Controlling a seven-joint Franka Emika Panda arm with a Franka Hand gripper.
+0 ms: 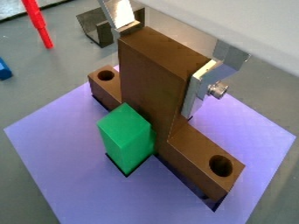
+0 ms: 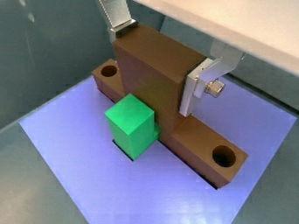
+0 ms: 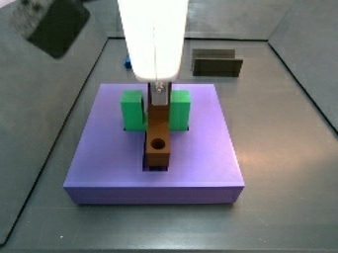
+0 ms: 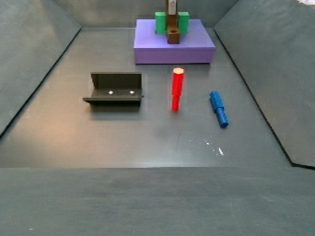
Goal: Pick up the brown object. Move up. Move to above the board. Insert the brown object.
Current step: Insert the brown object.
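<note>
The brown object (image 1: 152, 96) stands with its long bar upright and its holed foot held just over the groove of the purple-blue board (image 1: 70, 166). It shows the same way in a wrist view (image 2: 149, 87) and in a side view (image 3: 158, 133). The green block (image 1: 126, 133) sits against the bar on the board. My gripper (image 1: 162, 57) is above the board and shut on the upright bar, one silver finger (image 1: 201, 87) on each side. In a side view the gripper (image 3: 158, 94) hangs over the board (image 3: 199, 148), and the green block (image 3: 132, 111) flanks the bar.
A dark fixture (image 4: 113, 89) stands on the grey floor away from the board (image 4: 172, 51), with a red peg (image 4: 176, 88) and a blue peg (image 4: 219, 108) nearby. Grey walls ring the floor. The fixture also shows in a side view (image 3: 216, 63).
</note>
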